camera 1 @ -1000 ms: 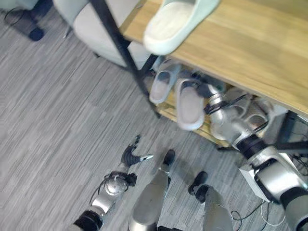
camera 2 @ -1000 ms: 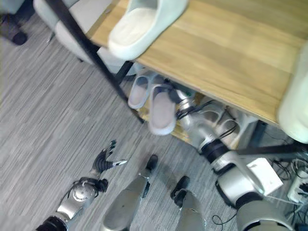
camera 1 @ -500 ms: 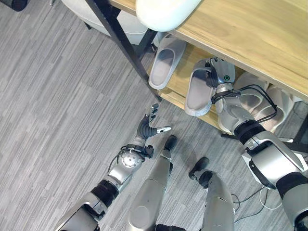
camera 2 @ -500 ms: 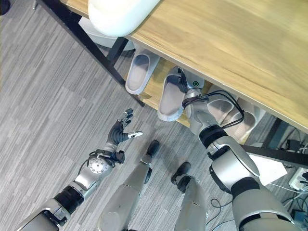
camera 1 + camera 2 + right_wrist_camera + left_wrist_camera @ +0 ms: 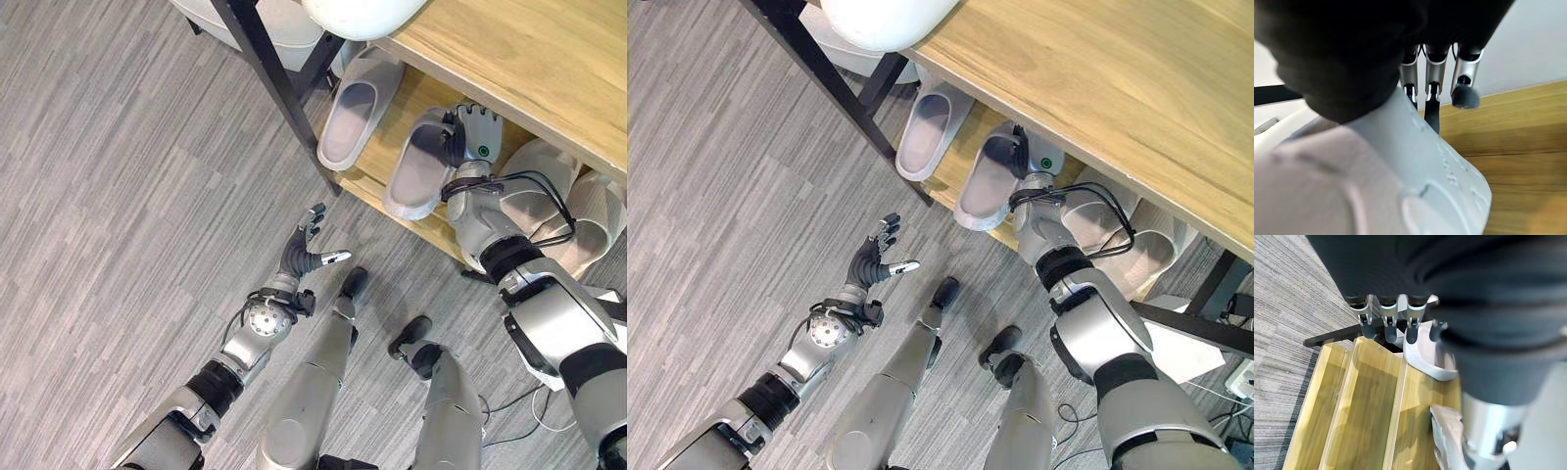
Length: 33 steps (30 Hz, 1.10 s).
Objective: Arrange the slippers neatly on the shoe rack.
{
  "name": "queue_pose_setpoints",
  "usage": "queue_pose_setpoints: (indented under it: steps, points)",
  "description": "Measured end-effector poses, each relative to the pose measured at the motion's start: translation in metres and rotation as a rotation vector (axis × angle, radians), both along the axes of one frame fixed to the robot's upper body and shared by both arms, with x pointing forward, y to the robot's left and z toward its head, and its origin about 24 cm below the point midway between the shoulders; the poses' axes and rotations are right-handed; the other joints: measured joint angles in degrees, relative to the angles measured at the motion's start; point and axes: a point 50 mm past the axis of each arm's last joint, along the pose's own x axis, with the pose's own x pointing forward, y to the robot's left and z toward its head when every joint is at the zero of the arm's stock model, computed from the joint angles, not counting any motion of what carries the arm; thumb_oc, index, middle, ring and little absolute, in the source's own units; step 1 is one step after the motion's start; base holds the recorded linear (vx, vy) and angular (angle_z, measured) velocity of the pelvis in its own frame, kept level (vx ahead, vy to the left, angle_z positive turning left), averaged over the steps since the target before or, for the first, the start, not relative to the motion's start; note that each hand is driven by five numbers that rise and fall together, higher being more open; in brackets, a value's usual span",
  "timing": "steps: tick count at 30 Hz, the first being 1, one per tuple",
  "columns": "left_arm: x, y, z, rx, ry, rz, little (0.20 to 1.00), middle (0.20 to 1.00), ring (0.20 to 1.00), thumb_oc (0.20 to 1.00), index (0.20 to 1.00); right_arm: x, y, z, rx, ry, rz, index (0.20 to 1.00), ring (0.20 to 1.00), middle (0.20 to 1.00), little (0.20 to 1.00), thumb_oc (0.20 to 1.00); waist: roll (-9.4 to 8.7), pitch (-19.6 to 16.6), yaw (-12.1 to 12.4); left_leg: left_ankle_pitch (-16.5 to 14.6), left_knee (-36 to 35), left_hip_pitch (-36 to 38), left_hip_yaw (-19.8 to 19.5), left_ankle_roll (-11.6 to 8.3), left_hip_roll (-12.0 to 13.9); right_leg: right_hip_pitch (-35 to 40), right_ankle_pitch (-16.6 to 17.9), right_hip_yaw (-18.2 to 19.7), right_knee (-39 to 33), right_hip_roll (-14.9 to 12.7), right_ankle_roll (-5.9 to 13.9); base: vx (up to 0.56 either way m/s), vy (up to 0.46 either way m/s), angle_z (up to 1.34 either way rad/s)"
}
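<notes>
A grey slipper (image 5: pixel 419 176) lies on the shoe rack's lower wooden shelf (image 5: pixel 364 186), its heel hanging over the front edge. My right hand (image 5: pixel 472 139) is under the top shelf (image 5: pixel 529 59), shut on this slipper's upper (image 5: pixel 1415 166). Its fingers (image 5: pixel 1435 78) reach over the strap. A second grey slipper (image 5: pixel 353 110) lies beside the first on the same shelf, close to the black corner post (image 5: pixel 279 83). My left hand (image 5: pixel 306 253) hovers open over the grey floor in front of the rack, holding nothing, with its fingers (image 5: pixel 1386 318) straight.
A pale slipper (image 5: pixel 362 15) juts over the top shelf's edge above the post. Beige slippers (image 5: pixel 563 191) fill the lower shelf to the right of my arm. A pale seat (image 5: pixel 284 20) stands behind the rack's corner. A white box (image 5: pixel 1181 352) sits on the floor at the right.
The camera has shifted. My right hand has pushed the grey slipper further in on the lower shelf, next to the other grey one. The left hand stays open above the floor.
</notes>
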Motion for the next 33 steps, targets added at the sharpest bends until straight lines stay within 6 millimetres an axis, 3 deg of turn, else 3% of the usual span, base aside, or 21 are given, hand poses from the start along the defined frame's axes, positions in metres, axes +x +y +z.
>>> queue_pose_setpoints:
  steps: [5, 11, 18, 24, 27, 30, 33]
  points:
    - [0.009, -0.018, 0.022, -0.005, -0.072, -0.05, 1.0, 1.0, 1.0, 1.0, 1.0, 0.006, -0.011, -0.003, 0.076, 0.096, -0.028, 1.0, 1.0, 1.0, 1.0, 1.0, 0.77, 0.43, 0.63, 0.26, 0.01, -0.19, -0.19, -0.18, 0.0, -0.14, 0.04, -0.12, 0.02, 0.07, 0.05, 0.0, 0.0, 0.0]
    - [0.011, -0.023, 0.028, -0.022, -0.087, -0.05, 1.0, 1.0, 1.0, 1.0, 1.0, 0.007, -0.01, -0.003, 0.137, 0.105, 0.0, 1.0, 1.0, 1.0, 1.0, 1.0, 1.07, 0.89, 0.65, 0.28, 0.07, -0.18, -0.22, -0.18, -0.01, 0.04, 0.04, -0.39, -0.04, 0.15, 0.05, 0.0, 0.005, 0.01]
    - [0.012, -0.024, 0.03, -0.022, -0.092, -0.043, 1.0, 1.0, 1.0, 1.0, 1.0, 0.007, -0.008, 0.005, 0.324, 0.053, 0.016, 1.0, 1.0, 1.0, 1.0, 1.0, 0.82, 2.56, 0.52, 0.38, 0.15, -0.03, -0.53, -0.3, 0.2, 0.59, 0.29, -1.02, -0.48, 0.3, -0.06, 0.0, 0.01, 0.01]
    - [0.013, -0.02, 0.028, -0.013, -0.079, -0.027, 1.0, 1.0, 1.0, 1.0, 1.0, -0.002, 0.018, 0.03, 0.459, -0.113, 0.164, 1.0, 1.0, 1.0, 1.0, 1.0, 0.37, 2.87, -0.94, 0.51, -0.14, 0.23, 0.31, -0.17, 1.14, 0.94, 1.77, -0.2, -2.58, 1.6, 0.03, 0.0, 0.019, -0.13]
    - [0.014, -0.011, 0.021, -0.007, -0.047, 0.013, 1.0, 1.0, 1.0, 1.0, 1.0, -0.018, 0.042, 0.037, 0.549, -0.214, 0.302, 1.0, 1.0, 1.0, 1.0, 1.0, -0.57, 3.47, -2.78, 0.5, -0.54, 1.83, 1.55, -0.13, 1.91, 2.02, 2.71, 1.04, -3.82, 2.38, -0.01, -0.02, 0.015, -0.21]
    - [0.014, -0.008, 0.018, -0.008, -0.032, 0.038, 1.0, 1.0, 1.0, 1.0, 1.0, -0.02, 0.053, 0.027, 0.667, -0.202, 0.355, 1.0, 1.0, 1.0, 1.0, 1.0, -0.69, 3.53, -4.14, 0.71, -1.15, 2.38, 2.27, 0.19, 2.37, 2.05, 3.24, 1.98, -4.25, 2.83, -0.11, -0.02, 0.005, -0.16]
    - [0.014, -0.008, 0.018, -0.007, -0.029, 0.044, 1.0, 1.0, 1.0, 1.0, 1.0, -0.018, 0.056, 0.003, 0.826, -0.127, 0.355, 1.0, 1.0, 1.0, 1.0, 1.0, -0.71, 3.54, -5.08, 0.76, -1.45, 2.37, 2.73, 0.3, 2.64, 1.5, 3.39, 2.62, -4.24, 3.06, -0.42, -0.02, 0.007, -0.12]
